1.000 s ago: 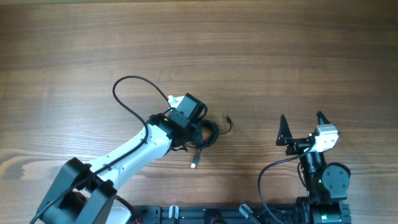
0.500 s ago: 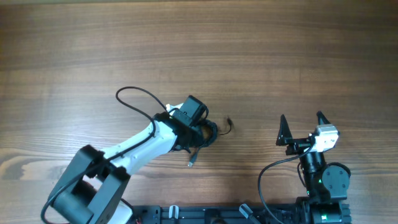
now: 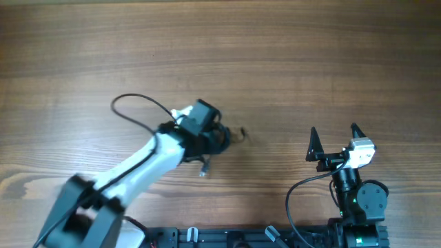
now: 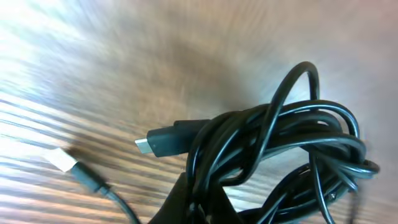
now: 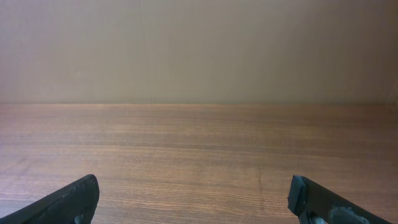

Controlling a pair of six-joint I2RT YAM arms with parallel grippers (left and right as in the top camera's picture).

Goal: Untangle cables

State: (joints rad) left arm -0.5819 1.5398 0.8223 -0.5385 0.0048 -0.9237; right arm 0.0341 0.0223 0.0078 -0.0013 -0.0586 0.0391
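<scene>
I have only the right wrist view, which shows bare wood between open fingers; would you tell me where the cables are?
Observer: The cables lie in one tangled bundle left of centre on the table, well apart from your right gripper.
Operator: Thank you. Is the other arm holding them?
Observer: Yes, the left gripper is shut on the cables at the base of the loops.
Operator: Is any end free of the tangle?
Observer: A silver-tipped plug trails out of the bundle towards the robot's side of the table.
</scene>
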